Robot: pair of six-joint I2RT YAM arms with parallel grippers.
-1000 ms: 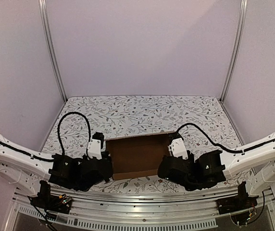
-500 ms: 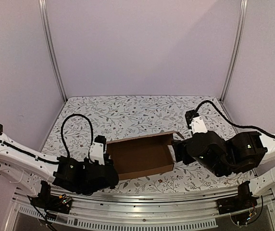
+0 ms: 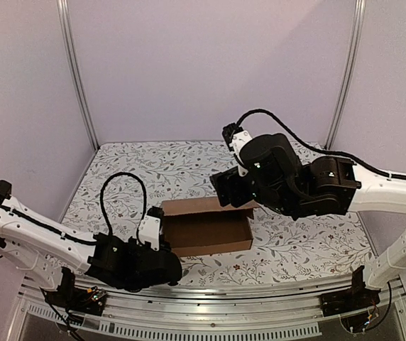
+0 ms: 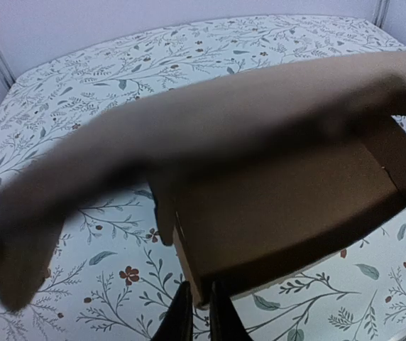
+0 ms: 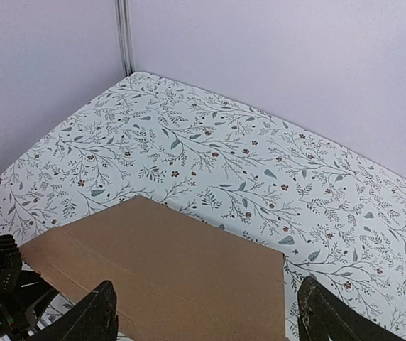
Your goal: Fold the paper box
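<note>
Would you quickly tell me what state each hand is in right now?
Left hand: closed on a wall of the paper box.
Right hand: open, holding nothing.

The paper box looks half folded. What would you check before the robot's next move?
1. Is the left gripper pinching the paper box at its near corner? Ok, it looks so.
2. Is the right gripper open? Ok.
3. Is it above the lid flap? Ok.
4. Is it touching the flap? No.
5. Is the lid flap shut? Not ok, it stands open.
</note>
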